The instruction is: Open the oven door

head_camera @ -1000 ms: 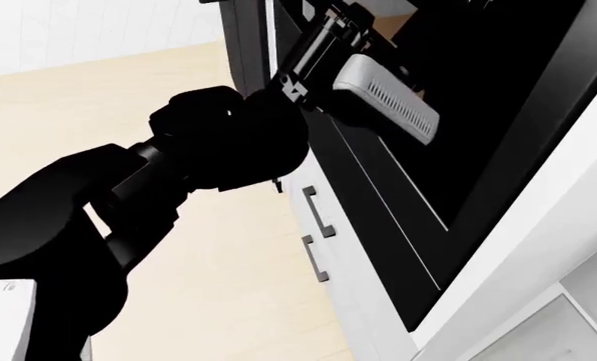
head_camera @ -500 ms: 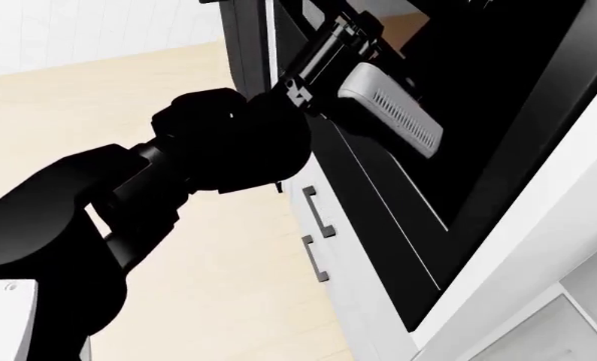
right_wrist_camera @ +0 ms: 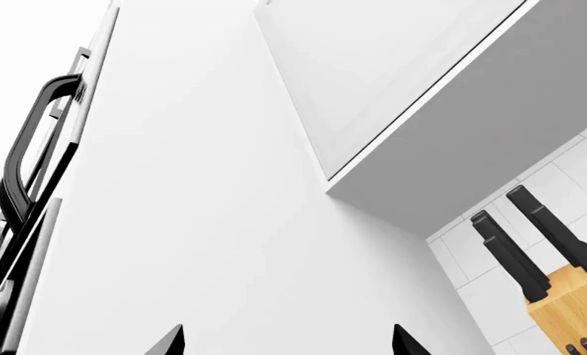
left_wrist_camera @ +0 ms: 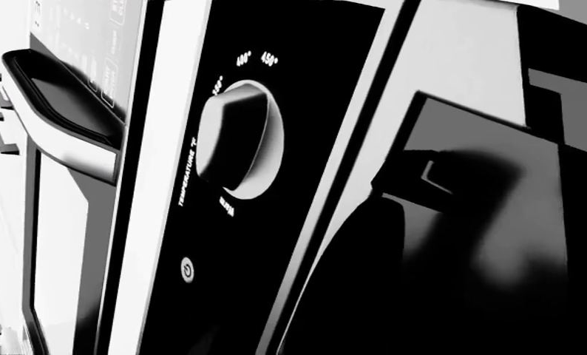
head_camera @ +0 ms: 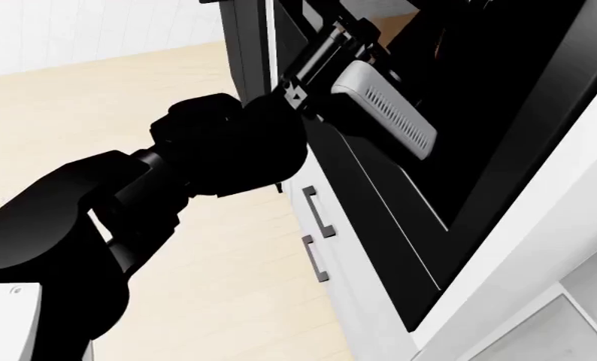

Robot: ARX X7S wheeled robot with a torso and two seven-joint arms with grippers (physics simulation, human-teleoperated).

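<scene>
The oven door (head_camera: 459, 143) is a glossy black panel running up the right of the head view, with a brown-tinted strip (head_camera: 411, 16) at its top edge. My left gripper (head_camera: 340, 36) reaches up against the panel's upper part; its jaws are hidden by the arm and a silver wrist housing (head_camera: 384, 105). The left wrist view shows a silver-and-black bar handle (left_wrist_camera: 65, 115) and a temperature knob (left_wrist_camera: 232, 137) close up, with only dark shapes where the fingers sit. My right gripper (right_wrist_camera: 285, 344) is open, its two fingertips (right_wrist_camera: 170, 342) wide apart in front of a white panel.
White drawers with black pulls (head_camera: 321, 214) sit below the oven, and pale wood floor (head_camera: 98, 90) lies to the left. The right wrist view holds a white wall cabinet (right_wrist_camera: 392, 66), a knife block (right_wrist_camera: 568, 310) and black curved handles (right_wrist_camera: 27, 155).
The left arm's elbow has sunk a little and the wrist has shifted slightly along the black panel. The brown strip at the top looks smaller.
</scene>
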